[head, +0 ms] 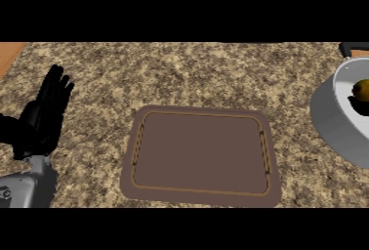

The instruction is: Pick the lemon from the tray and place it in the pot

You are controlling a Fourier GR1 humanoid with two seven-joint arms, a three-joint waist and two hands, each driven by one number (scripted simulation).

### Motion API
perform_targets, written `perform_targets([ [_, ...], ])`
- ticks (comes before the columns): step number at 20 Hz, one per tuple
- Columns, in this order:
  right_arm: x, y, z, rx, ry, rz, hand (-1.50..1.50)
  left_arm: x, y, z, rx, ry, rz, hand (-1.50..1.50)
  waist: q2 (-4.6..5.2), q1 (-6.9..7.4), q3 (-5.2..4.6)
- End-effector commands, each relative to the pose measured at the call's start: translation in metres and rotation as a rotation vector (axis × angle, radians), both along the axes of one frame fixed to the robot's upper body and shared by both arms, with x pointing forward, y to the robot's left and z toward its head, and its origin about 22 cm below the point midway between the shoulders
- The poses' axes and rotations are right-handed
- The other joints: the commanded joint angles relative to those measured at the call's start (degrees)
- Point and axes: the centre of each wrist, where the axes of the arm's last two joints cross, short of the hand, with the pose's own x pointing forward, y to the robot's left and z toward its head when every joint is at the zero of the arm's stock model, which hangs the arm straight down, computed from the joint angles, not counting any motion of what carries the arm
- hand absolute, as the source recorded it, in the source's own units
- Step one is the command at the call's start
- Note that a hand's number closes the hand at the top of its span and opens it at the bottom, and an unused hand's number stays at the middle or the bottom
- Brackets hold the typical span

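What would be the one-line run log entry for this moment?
lemon: in pot, off tray | left hand: open, resting at view's left

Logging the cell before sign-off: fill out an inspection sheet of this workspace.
Surface: speckled brown stone counter.
Job's things: flat brown rectangular tray, nothing on it; yellow lemon inside the grey metal pot at the right edge.
Clutter: nothing seen.
Hands: black left hand open, fingers up, resting at left; right hand perhaps the dark shape under the lemon, cut off.
Cables: nothing seen.
Surroundings: orange strip at the far-left corner.
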Motion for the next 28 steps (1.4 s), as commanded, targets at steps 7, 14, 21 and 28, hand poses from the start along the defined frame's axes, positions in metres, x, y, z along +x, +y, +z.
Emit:
perform_targets([
  [7,0.014,-0.019,-0.027,0.344,-0.067,0.197,-1.50,-0.004,0.004,-0.001,0.006,-0.009,-0.016,0.00,0.03,0.28,0.07],
  [14,-0.001,-0.046,-0.019,0.538,-0.388,0.236,-1.50,-0.002,0.014,-0.013,0.001,-0.005,0.014,0.00,-0.09,-0.76,0.00],
  [21,-0.049,-0.106,0.003,0.615,-0.439,0.210,-1.50,-0.002,0.009,0.012,-0.017,0.007,0.005,0.00,-0.40,-1.14,-0.05],
  [28,-0.102,-0.152,0.005,0.673,-0.456,0.228,-1.50,0.006,0.003,0.018,-0.003,-0.007,0.020,0.00,-0.26,-0.95,-0.01],
])
